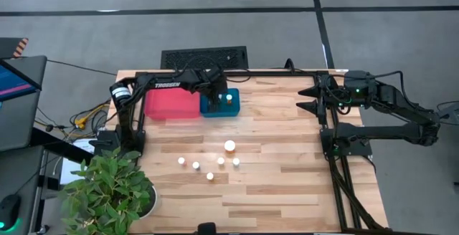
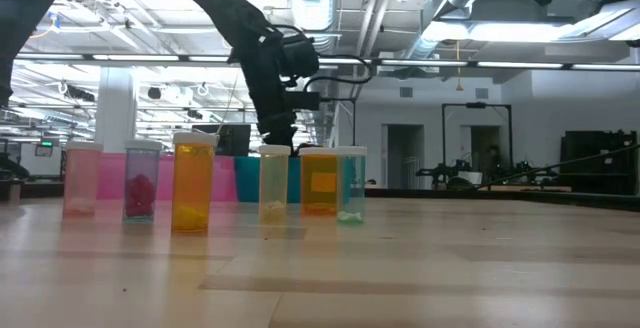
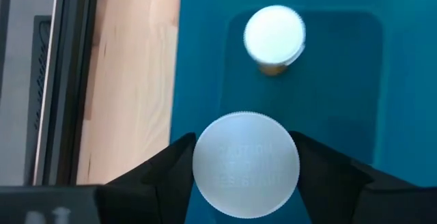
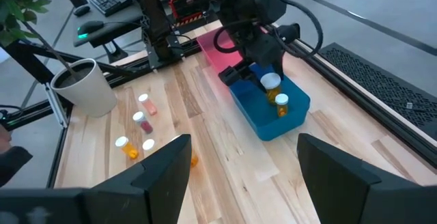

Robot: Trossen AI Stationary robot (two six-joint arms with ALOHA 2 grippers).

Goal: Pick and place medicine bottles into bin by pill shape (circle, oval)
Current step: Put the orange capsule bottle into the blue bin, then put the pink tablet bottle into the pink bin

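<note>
While the left gripper (image 3: 246,166) hung over the blue bin (image 3: 205,67), its jaws were opening around a white-capped bottle (image 3: 246,164), one dark finger at each side of the wide cap. The cap hid the bottle's body from the wrist camera, and its raised lettering was too faint to read. Just beyond the jaws, a second bottle (image 3: 274,38) with an amber body stood upright on the bin's floor, apart from the first one. Beside the blue bin lay a pink bin (image 1: 172,104), touching it. Well away from the jaws, six more bottles (image 1: 211,163) stood scattered on the wooden table (image 1: 287,192); from above only their white caps showed, so the pills inside could not be made out. The right gripper (image 4: 242,159) waited at the table's far side, its jaws spread wide and holding nothing.
</note>
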